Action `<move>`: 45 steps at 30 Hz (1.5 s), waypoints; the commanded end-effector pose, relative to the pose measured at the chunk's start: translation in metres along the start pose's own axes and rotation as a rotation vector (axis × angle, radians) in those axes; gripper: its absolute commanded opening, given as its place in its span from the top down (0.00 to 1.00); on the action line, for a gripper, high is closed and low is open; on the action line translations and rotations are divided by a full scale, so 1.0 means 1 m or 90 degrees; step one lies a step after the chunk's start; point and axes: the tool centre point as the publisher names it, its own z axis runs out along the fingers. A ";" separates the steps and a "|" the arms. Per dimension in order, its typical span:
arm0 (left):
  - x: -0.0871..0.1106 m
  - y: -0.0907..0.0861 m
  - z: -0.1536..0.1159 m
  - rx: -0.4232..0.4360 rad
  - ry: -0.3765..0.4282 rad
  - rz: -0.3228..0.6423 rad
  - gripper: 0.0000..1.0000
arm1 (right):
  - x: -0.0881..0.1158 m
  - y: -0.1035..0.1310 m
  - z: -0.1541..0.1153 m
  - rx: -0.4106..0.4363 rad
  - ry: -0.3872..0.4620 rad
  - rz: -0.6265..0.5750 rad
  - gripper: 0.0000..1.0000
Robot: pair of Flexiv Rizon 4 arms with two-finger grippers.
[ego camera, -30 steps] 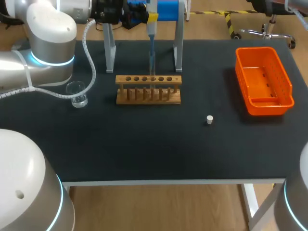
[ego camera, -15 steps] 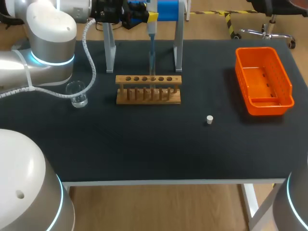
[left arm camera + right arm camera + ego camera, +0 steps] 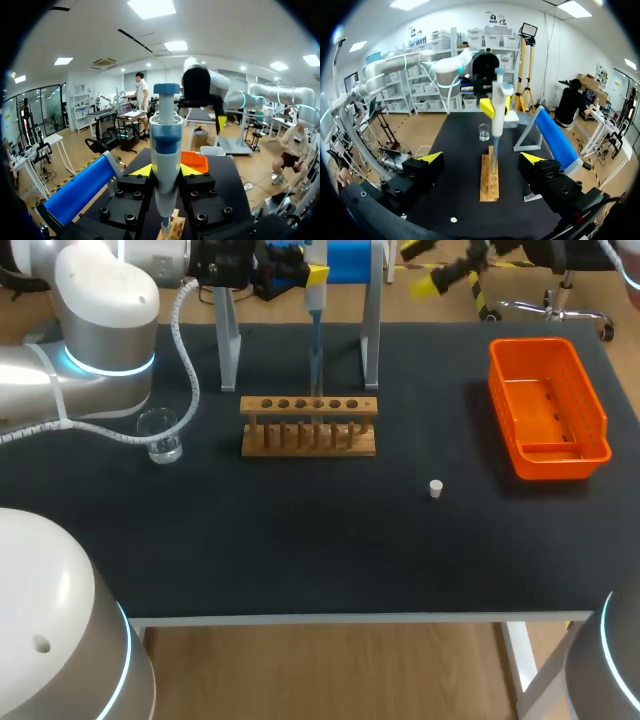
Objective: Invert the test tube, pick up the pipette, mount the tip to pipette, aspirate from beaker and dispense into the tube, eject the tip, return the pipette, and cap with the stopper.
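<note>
Under left pincer [image 3: 165,172], clamped on pipette [image 3: 166,145], tip [image 3: 316,358] sits in racked test tube [image 3: 317,385]: dispensing, I'd say. Right pincer [image 3: 481,158] spread, empty. Remaining: eject, return pipette, stopper [image 3: 436,488].

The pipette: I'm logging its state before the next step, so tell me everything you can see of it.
The pipette stands upright, a pale plastic body with a blue band and blue plunger knob on top. The left gripper is shut on it, fingers on both sides. Its slim lower end reaches down to the wooden rack.
</note>
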 end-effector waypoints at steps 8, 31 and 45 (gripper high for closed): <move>0.000 -0.001 0.000 -0.002 -0.001 0.000 1.00 | 0.004 -0.061 0.056 -0.013 0.014 -0.014 0.00; 0.000 -0.001 0.000 -0.002 -0.001 0.000 1.00 | -0.010 -0.086 0.157 0.019 0.020 -0.054 0.00; 0.000 -0.001 0.000 -0.002 -0.001 0.000 1.00 | -0.013 -0.101 0.192 0.031 -0.006 -0.034 0.00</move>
